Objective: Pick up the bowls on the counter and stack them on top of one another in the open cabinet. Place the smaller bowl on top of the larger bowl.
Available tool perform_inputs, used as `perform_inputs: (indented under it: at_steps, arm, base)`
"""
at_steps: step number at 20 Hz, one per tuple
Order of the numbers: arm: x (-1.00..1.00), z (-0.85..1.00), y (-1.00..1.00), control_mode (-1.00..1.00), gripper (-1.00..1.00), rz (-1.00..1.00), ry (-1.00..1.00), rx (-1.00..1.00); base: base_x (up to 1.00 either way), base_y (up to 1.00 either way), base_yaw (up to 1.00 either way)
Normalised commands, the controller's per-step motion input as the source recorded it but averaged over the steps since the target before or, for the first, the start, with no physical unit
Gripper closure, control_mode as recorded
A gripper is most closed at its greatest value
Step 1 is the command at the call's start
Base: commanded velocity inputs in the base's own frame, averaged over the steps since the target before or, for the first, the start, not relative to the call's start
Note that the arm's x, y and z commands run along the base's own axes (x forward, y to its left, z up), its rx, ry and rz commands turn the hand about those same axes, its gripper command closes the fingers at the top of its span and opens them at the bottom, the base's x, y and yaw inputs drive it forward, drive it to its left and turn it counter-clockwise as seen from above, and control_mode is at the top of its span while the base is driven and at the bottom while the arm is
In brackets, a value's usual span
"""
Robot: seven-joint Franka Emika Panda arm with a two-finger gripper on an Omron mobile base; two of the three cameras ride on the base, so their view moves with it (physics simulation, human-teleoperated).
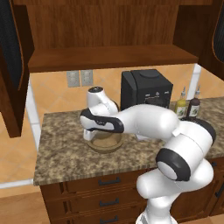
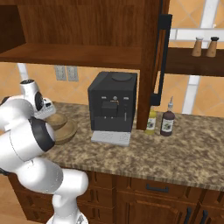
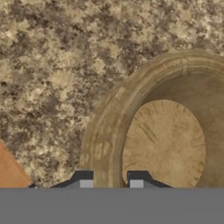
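The larger bowl (image 1: 105, 142) sits on the granite counter (image 1: 61, 148) under my forearm, wide and deep with a thick rim. In the hand view my gripper (image 3: 111, 180) is shut on the rim of the smaller bowl (image 3: 166, 140), one fingertip outside the wall and one inside. From the left base view the gripper (image 1: 89, 136) is at that bowl's left edge. In the right base view the larger bowl (image 2: 68, 131) lies beneath the smaller bowl (image 2: 56, 120), which is partly covered by my arm. The open cabinet (image 1: 109, 57) hangs above with its wooden shelf bare.
A black coffee machine (image 1: 146, 89) stands just right of the bowls. Two bottles (image 2: 159, 120) stand further right along the counter. A cabinet door (image 1: 11, 65) hangs open at the left. Drawers with black handles (image 1: 109, 180) run below the counter.
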Motion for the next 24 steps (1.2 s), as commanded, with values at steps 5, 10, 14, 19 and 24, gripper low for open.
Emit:
perform_inputs:
  at_steps: [5,10,14,19,24]
  arm:
    - [-0.06,-0.22,-0.2,-1.0,1.0,0.0,0.07,0.0]
    - [-0.03,-0.22,-0.18,-1.0,1.0,0.0,0.06,0.0]
    - [0.0,-0.18,-0.11,-1.0,1.0,0.0,0.04,0.0]
    - [0.01,-0.21,0.0,-1.0,1.0,0.0,0.0,0.0]
    - [0.03,-0.01,0.0,-1.0,1.0,0.0,0.0,0.0]
  base:
    - [0.0,0.0,0.0]
    - [0.0,0.0,0.0]
    - [0.0,0.0,0.0]
    - [0.0,0.0,0.0]
    - [0.0,0.0,0.0]
